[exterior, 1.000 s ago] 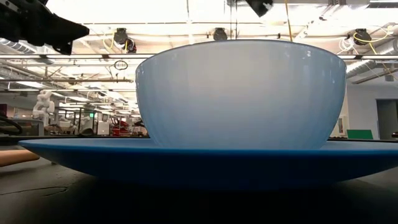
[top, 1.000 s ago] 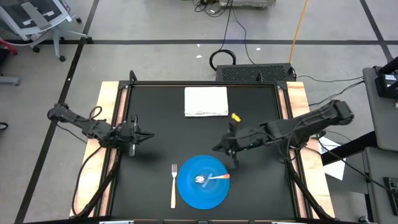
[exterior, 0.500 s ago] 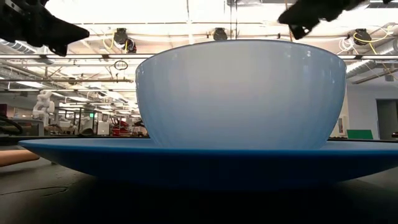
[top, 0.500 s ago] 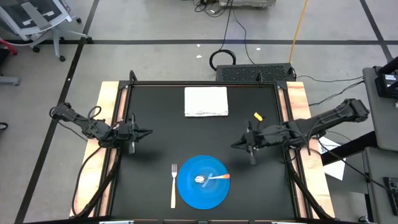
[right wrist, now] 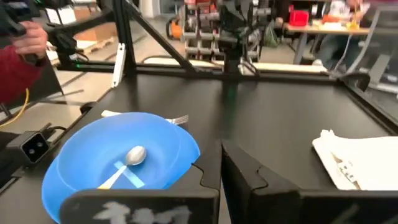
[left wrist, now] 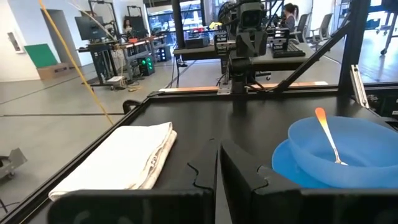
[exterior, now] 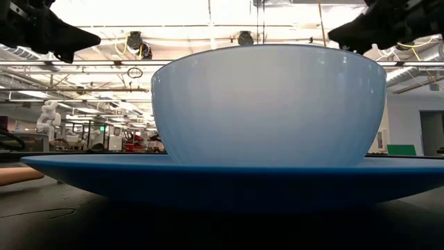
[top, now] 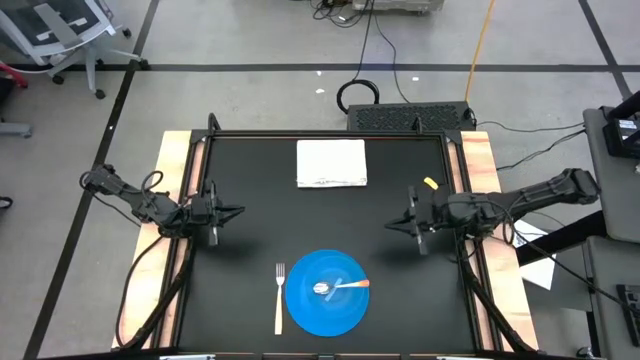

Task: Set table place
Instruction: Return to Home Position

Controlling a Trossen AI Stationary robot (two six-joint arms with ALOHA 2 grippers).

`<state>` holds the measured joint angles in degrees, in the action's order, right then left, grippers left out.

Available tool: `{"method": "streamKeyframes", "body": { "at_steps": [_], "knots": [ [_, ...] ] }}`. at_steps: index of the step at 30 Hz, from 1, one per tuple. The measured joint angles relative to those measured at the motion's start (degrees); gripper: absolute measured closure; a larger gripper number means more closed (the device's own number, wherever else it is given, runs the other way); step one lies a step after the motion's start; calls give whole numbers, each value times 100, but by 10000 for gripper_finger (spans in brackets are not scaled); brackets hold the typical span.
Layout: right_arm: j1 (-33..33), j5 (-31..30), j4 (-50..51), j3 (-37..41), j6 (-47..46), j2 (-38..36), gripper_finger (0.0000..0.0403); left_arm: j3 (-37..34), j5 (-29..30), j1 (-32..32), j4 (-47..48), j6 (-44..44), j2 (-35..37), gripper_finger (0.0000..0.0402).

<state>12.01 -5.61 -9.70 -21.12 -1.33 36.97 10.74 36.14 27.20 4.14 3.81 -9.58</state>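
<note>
A round blue plate (top: pixel 326 292) lies near the table's near edge, and a translucent blue bowl (exterior: pixel 269 104) stands on it. An orange-handled spoon (top: pixel 342 286) rests in the bowl, its handle on the rim. A pale-handled fork (top: pixel 279 297) lies flat on the table, left of the plate. My left gripper (top: pixel 237 212) is shut and empty at the table's left side. My right gripper (top: pixel 390 224) is shut and empty at the right side. Both hover above the black table (top: pixel 260 175).
A folded white cloth (top: pixel 332 163) lies at the table's far middle. Pale wooden strips (top: pixel 175 170) run along the left and right sides. A person's red sleeve (right wrist: pixel 18 62) shows beyond the table in the right wrist view.
My right gripper has drawn back from near the plate toward the table's right edge, empty. The plate, bowl, spoon and fork have stayed where they were.
</note>
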Motion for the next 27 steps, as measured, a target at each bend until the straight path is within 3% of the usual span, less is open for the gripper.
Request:
{"method": "streamKeyframes", "body": {
  "at_steps": [12,15,17,27],
  "knots": [
    [-2,-32,-533,967,12,-1157,403,0,-42,2,268,2,-2,376],
    [-2,-422,-584,1098,-4,-1336,403,0,6,2,217,7,0,376],
    [-7,-642,-588,1174,-7,-1424,403,0,15,2,195,57,0,376],
    [-5,-647,-639,1273,14,-1567,403,0,-263,-92,-49,689,-4,376]
  ]
}}
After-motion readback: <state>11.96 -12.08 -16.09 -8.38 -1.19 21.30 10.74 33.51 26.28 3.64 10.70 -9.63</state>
